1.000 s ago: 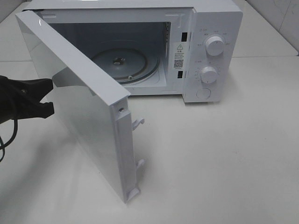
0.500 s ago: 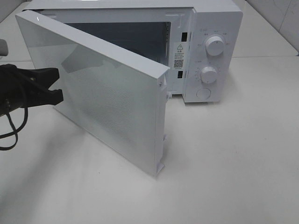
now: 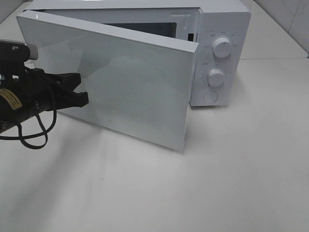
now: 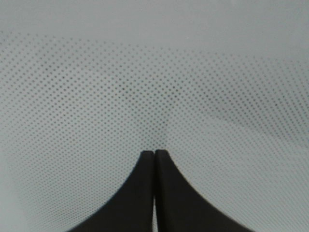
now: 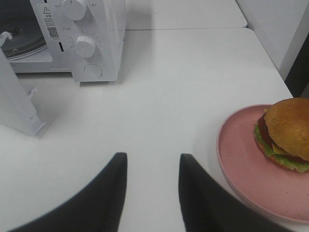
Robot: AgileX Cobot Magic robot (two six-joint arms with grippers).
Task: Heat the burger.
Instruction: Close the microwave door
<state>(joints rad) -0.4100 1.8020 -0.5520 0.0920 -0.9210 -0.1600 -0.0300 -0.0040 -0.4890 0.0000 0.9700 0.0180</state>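
Observation:
The burger point(image 5: 287, 130) lies on a pink plate point(image 5: 246, 164), seen only in the right wrist view and out of the exterior high view. My right gripper point(image 5: 151, 162) stands open over the bare table, short of the plate, with nothing between its fingers. The white microwave point(image 3: 219, 29) has its door point(image 3: 135, 92) partly swung in, hiding most of the cavity. My left gripper point(image 3: 86, 99) is shut, and its tips point(image 4: 154, 153) press against the dotted outer face of the door.
Two round knobs point(image 3: 222, 47) point(image 3: 216, 77) and a button sit on the microwave's right panel. The door's latch edge point(image 5: 19, 111) shows in the right wrist view. A wall rises at the far right point(image 3: 294, 19). A black cable loops under the left arm point(image 3: 34, 137).
The microwave door has swung from wide open to mostly shut. My left gripper has moved right with it, staying against the door's outer face. The turntable is now hidden in the exterior high view.

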